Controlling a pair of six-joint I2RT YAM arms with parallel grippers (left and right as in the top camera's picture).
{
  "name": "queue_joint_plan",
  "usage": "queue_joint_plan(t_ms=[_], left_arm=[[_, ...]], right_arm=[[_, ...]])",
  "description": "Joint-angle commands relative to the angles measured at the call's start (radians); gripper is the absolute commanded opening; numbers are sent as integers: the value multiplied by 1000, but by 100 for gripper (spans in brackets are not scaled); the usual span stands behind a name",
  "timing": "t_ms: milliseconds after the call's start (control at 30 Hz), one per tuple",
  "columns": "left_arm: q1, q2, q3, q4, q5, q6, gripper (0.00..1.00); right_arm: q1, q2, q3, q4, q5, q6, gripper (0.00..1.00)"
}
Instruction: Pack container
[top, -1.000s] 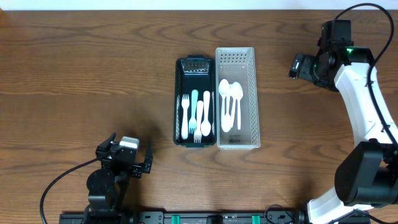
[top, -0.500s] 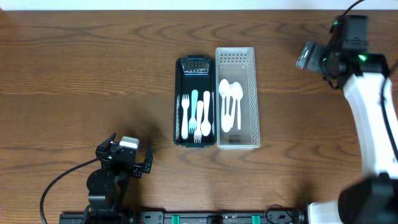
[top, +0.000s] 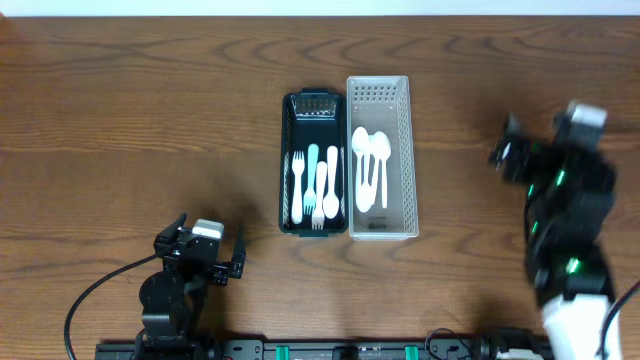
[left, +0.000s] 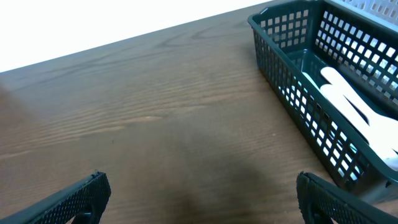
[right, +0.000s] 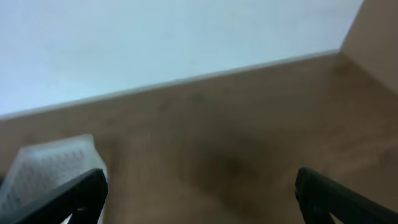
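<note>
Overhead view, starting closest to the robot's base: the left gripper (top: 200, 255) sits low over the wooden table (top: 120, 120), nearer than the dark green basket (top: 284, 165) and off to its left, well apart from it. On the left wrist cam the two fingers (left: 81, 196) are spread wide with nothing but bare wood between them, so that one's empty. The same cam shows the dark green basket's mesh wall (left: 292, 87) ahead and to the right, with white cutlery (left: 351, 99) lying on its floor.

Moving further out, the dark green basket lies lengthwise in the middle of the table. Inside it is a row of two white forks (top: 297, 185) and a white spoon plus one light blue piece (top: 312, 170), all lying flat in the nearer half. The white basket (top: 408, 150) runs parallel, right up against the dark green basket's right side; I can't tell if the walls actually touch. A few white spoons (top: 370, 170) lie in it, about level with the cutlery next door.

The right gripper (top: 510, 155) is well to the right of the dark green basket, past the white basket, and it's badly blurred from above. The right wrist cam is smeary too, but its fingers (right: 68, 193) stand apart with only table between them. A corner of the white basket (right: 50, 168) shows at lower left there.
</note>
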Motion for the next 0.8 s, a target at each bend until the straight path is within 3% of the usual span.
queue_joint_plan(t_ms=[0, 133, 300, 767], left_arm=[[5, -7, -23, 1, -4, -13, 98], [5, -7, -23, 1, -4, -13, 98], [5, -7, -23, 1, -4, -13, 98], [5, -7, -23, 1, -4, -13, 98]], right_arm=[[12, -175, -200, 80, -1, -21, 99], [34, -414, -394, 154, -12, -18, 99], [56, -624, -478, 137, -27, -18, 99], [56, -827, -491, -47, -26, -18, 99]])
